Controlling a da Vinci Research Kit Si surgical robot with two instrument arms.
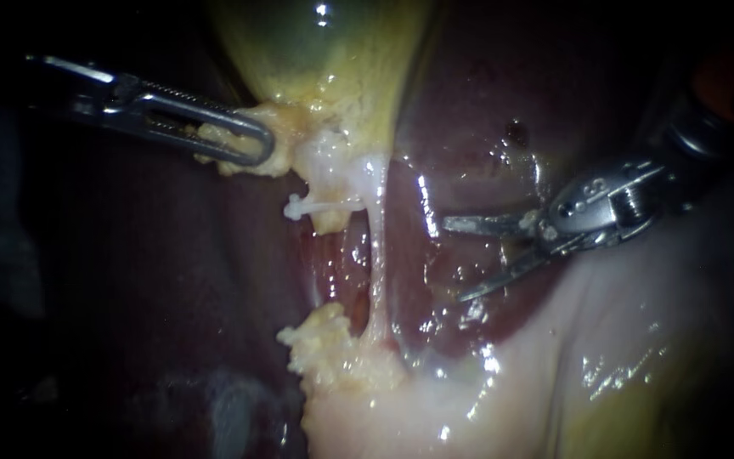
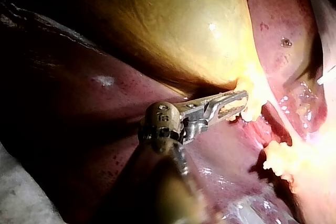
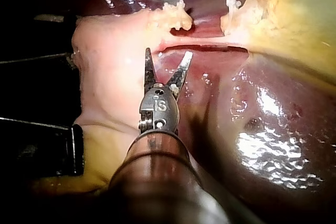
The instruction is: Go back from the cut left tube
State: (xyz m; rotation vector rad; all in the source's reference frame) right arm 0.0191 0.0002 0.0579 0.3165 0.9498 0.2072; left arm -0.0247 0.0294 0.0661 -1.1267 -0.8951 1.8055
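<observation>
Right instrument [image 1: 453, 260] jaws spread, just beside uncut tube [image 1: 376, 263]; sloppy pullback could nick it. Left instrument [image 1: 248, 140] pinching fatty tissue [image 1: 286, 127], farther from tube.

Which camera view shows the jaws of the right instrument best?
The right wrist view: the right instrument stands in its middle, both jaws seen whole, open, with nothing gripped between them. The endoscope view also shows this instrument with open jaws, but obliquely, from the side. The left wrist view does not show them clearly.
</observation>
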